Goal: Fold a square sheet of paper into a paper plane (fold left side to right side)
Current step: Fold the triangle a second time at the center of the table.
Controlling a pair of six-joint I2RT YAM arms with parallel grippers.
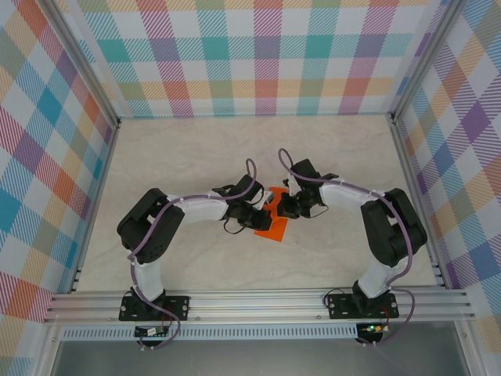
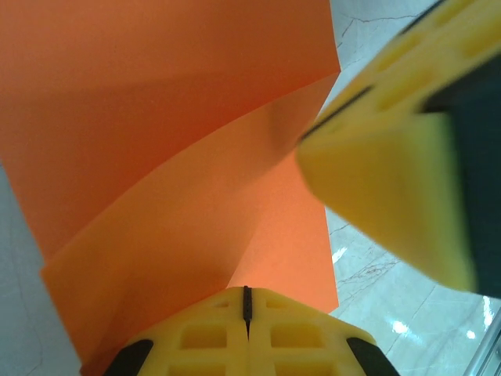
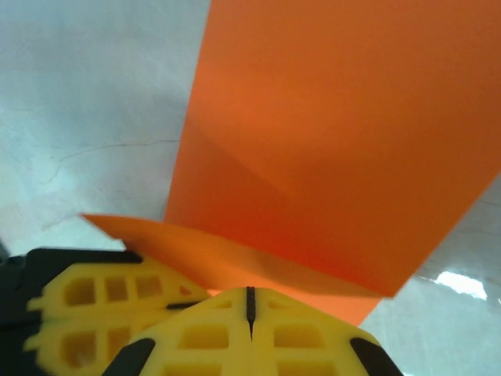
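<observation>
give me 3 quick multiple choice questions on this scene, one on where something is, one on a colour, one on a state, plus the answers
1. Where is the square sheet of paper?
A) mid-table, between the two arms' tips
B) against the back wall
C) beside the left arm's base

2. What colour is it?
A) blue
B) white
C) orange

3. How do the fingers of the left gripper stand?
A) spread wide apart
B) closed together at the sheet's edge
C) wrapped around a cup

Answers:
1 A: the top view shows it on the table where the left gripper and the right gripper meet.
2 C: it is bright orange in every view.
3 B: the left wrist view shows just a thin seam between them, with the paper running up to it.
</observation>
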